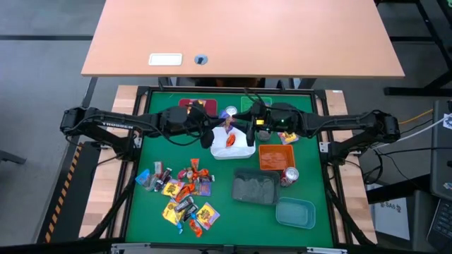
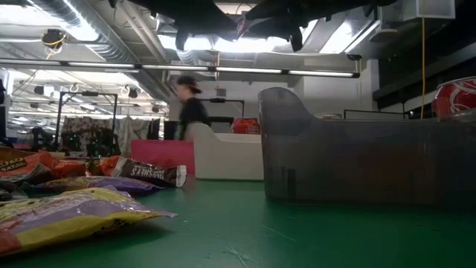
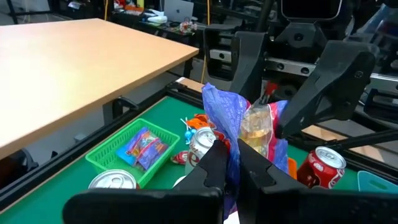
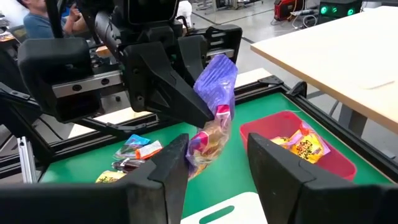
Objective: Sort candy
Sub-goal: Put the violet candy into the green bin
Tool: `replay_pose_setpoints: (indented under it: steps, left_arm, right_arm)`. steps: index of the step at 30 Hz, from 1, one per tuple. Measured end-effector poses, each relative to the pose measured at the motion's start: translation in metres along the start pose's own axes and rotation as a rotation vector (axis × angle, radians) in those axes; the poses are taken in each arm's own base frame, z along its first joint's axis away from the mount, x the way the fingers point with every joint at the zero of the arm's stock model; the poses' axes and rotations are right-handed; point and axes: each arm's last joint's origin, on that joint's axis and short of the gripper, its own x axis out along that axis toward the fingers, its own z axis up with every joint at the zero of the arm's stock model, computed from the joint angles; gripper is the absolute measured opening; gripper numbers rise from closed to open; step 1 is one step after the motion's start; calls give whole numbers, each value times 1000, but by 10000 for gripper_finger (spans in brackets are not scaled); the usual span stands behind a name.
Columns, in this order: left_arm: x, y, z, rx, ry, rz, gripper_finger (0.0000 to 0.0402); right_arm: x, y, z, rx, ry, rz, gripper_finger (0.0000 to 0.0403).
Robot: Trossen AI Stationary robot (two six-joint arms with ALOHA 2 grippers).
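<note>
Purple candy bag (image 4: 213,118) suspended in the air above the white tray (image 1: 233,150), near the middle of the green table (image 1: 219,233). Pinched around its middle between the fingers of the left gripper (image 3: 231,163), clenched on the wrapper; lower end hanging free, showing clear film and orange contents. Seen in the right wrist view directly ahead of the right gripper (image 4: 216,163), level with the gap between its two fingers, which stand spread and released, not touching the bag. Both grippers facing each other across the bag in the high view, left gripper (image 1: 207,132) and right gripper (image 1: 248,130) close together over the white tray.

Remaining candy pile (image 1: 182,194) scattered on the table's front left, well apart from both grippers: yellow, orange, purple and dark wrappers. One orange piece (image 1: 231,141) lying in the white tray. Further pieces in the red tray (image 4: 339,163) and in the green basket (image 3: 99,163) at the table's back.

Orange tray (image 1: 275,158) just right of the white tray, grey tray (image 1: 256,188) in front, teal tray (image 1: 295,213) at the front right. Soda can (image 1: 290,175) beside the orange tray. Wooden desk (image 1: 240,35) beyond the table. Person (image 2: 192,110) standing in the room behind, in the low view.
</note>
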Motion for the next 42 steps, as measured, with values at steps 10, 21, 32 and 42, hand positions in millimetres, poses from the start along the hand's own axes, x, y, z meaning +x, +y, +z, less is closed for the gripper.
replay_pose_setpoints:
  steps: [10,21,32,42]
  left_arm:
    - [0,0,0,-1,-1,-3,2]
    - [0,-1,0,-1,1,-11,8]
    - [0,0,-3,8,30,-2,107]
    - [-1,2,-9,29,96,18,132]
  right_arm:
    - [0,0,0,-30,0,0,46]
    - [0,1,0,-56,4,20,3]
    - [-3,-4,-1,-133,36,-8,2]
    - [-33,-47,7,-125,170,-194,1]
